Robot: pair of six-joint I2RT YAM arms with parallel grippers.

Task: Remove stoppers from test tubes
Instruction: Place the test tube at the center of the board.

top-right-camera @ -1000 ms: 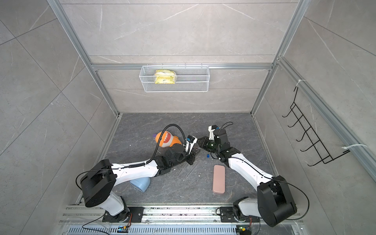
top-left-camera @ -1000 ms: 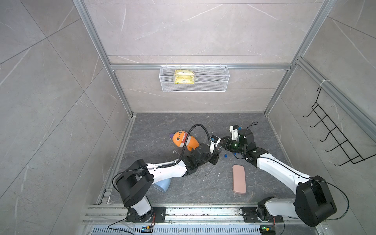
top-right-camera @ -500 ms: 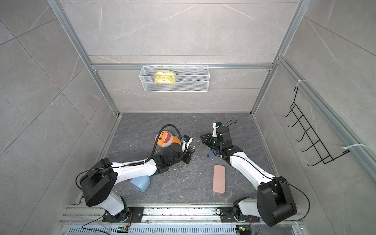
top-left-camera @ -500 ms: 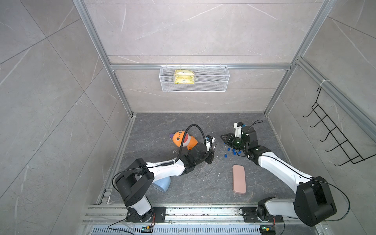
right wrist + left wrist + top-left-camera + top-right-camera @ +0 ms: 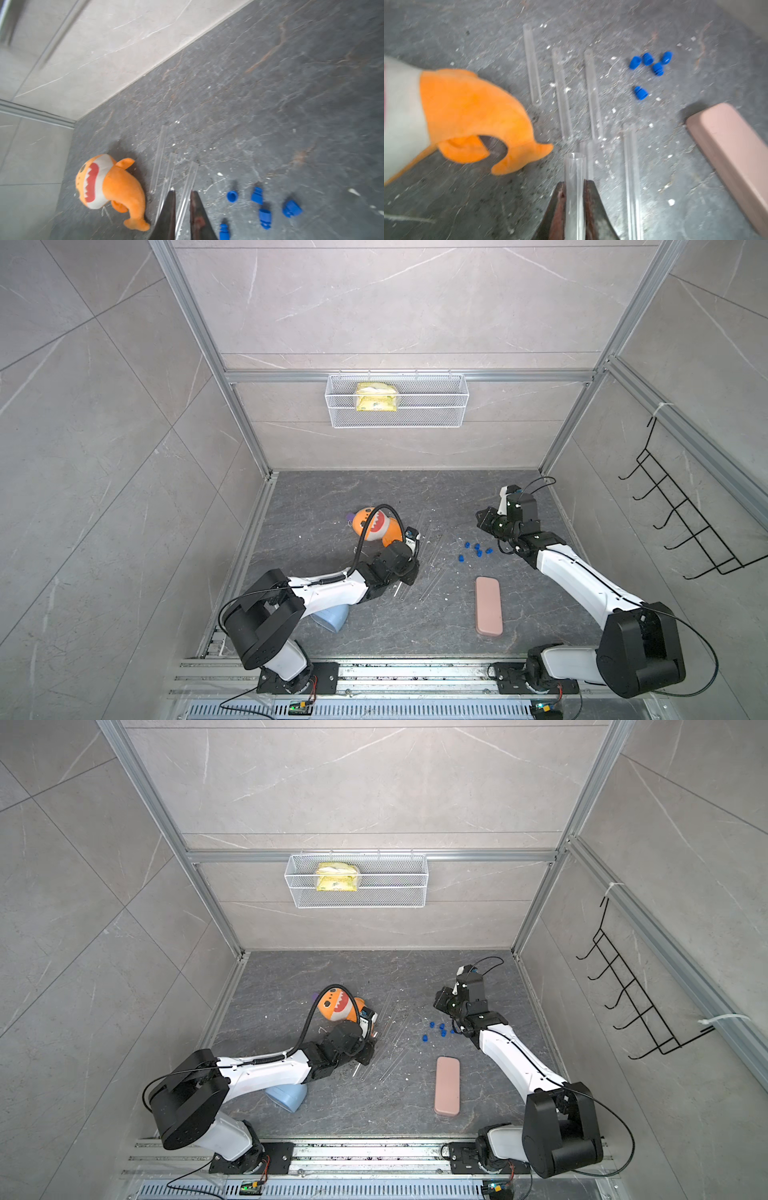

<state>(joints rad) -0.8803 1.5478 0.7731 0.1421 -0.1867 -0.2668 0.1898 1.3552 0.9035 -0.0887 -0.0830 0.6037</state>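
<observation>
Pale grey marbled wall panels (image 5: 395, 302) are recorded; a white wire basket (image 5: 432, 411) is mounted above the dark grey tabletop (image 5: 374, 493).

The left arm (image 5: 328, 591) lies low toward centre, left end effector (image 5: 574, 184) clamped on a test tube (image 5: 574, 166). The right arm (image 5: 577, 580) reaches far, right end effector (image 5: 182, 194) closed on an object.

Lighting even and diffuse, from overhead. Both top views are bright and sharp, with no glare on the pale wall panels (image 5: 395, 302); the walls splay outward, wide-angle fashion. Shadows are soft and short, noted beside the pink case (image 5: 488, 605) and beneath the arms. The test tubes (image 5: 432, 585) barely separate from the grey desk (image 5: 415, 497). Left wrist view blurred throughout: orange plush toy (image 5: 467, 116) smeared, stoppers (image 5: 648, 62) soft, held tube (image 5: 574, 187) hazy between the jaws. Right wrist view likewise smeared, worst toward its margins
</observation>
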